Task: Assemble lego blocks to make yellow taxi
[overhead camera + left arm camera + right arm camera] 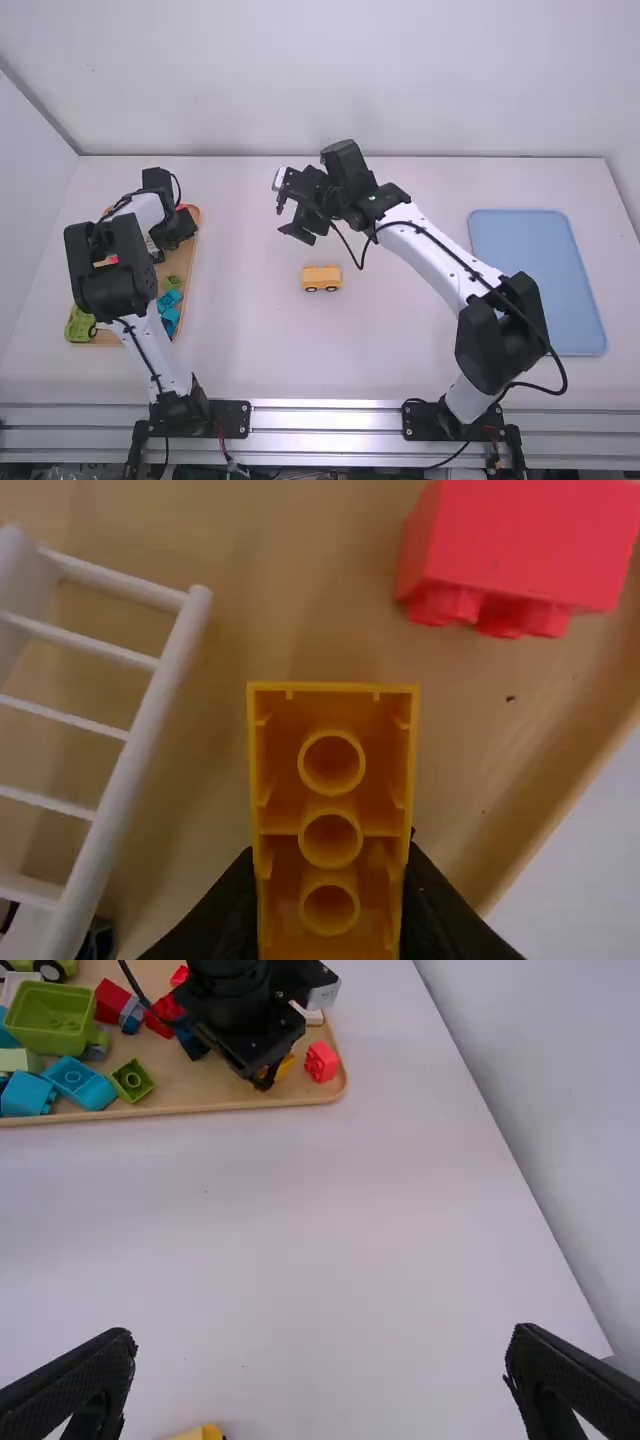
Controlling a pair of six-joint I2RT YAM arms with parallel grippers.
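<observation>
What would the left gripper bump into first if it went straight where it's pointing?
Probably the floor of the wooden tray, touched first by the yellow block in the left gripper. How near it is, I can't tell.

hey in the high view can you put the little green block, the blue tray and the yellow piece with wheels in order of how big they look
Largest to smallest:
Blue tray
Yellow piece with wheels
Little green block

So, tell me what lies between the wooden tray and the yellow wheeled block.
Bare white table lies between the wooden tray and the yellow block; the high view shows it.
</observation>
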